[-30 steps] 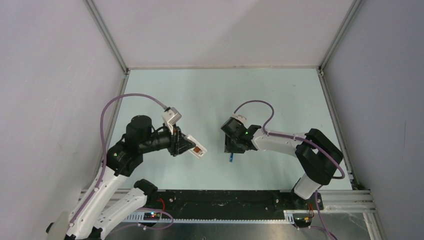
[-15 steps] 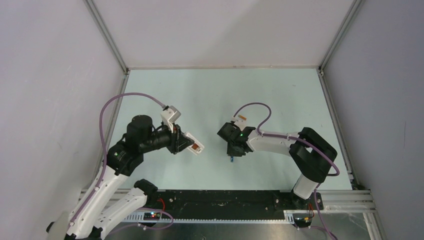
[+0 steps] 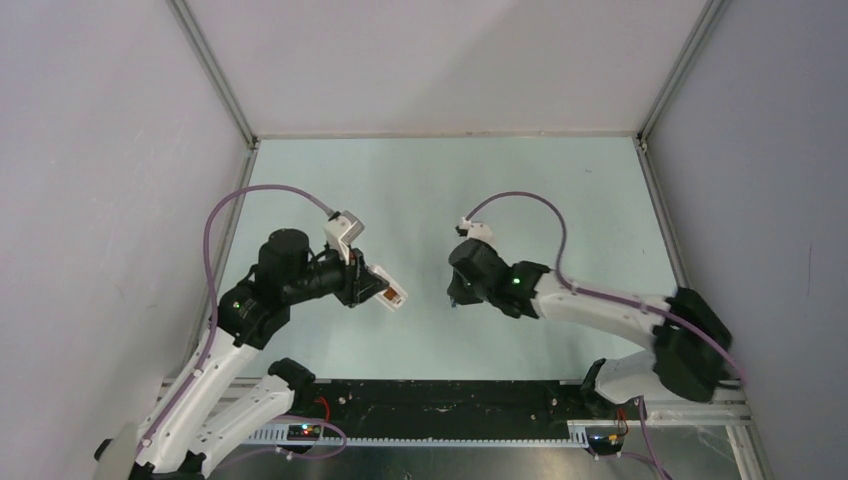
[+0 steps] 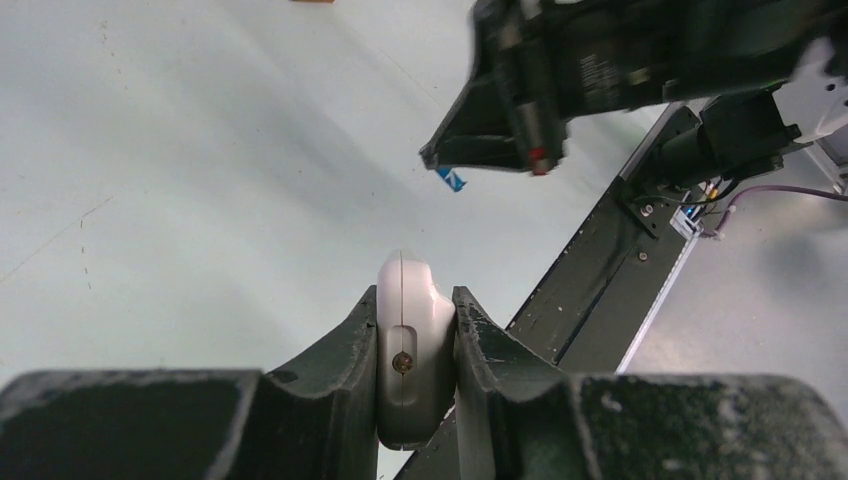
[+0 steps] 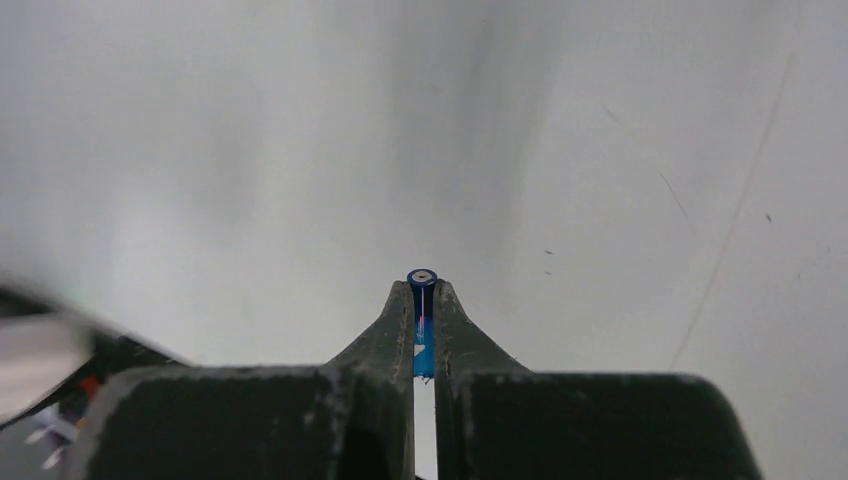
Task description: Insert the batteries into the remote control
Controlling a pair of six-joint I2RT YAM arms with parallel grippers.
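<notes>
left jaws clamped on remote control (image 4: 405, 360), right jaws pinching blue battery (image 5: 422, 281), both facing each other mid-desk (image 3: 420, 180) toward near edge

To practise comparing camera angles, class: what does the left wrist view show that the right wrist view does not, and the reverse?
Only the left wrist view: the small white flat remote control, edge-on, clamped in the left gripper, and the right gripper from outside. Only the right wrist view: the round end cap of the slim blue cylindrical battery, pinched in that gripper; a blurred pale shape at its left edge is unidentifiable. Both: the blue battery and the pale table.
</notes>
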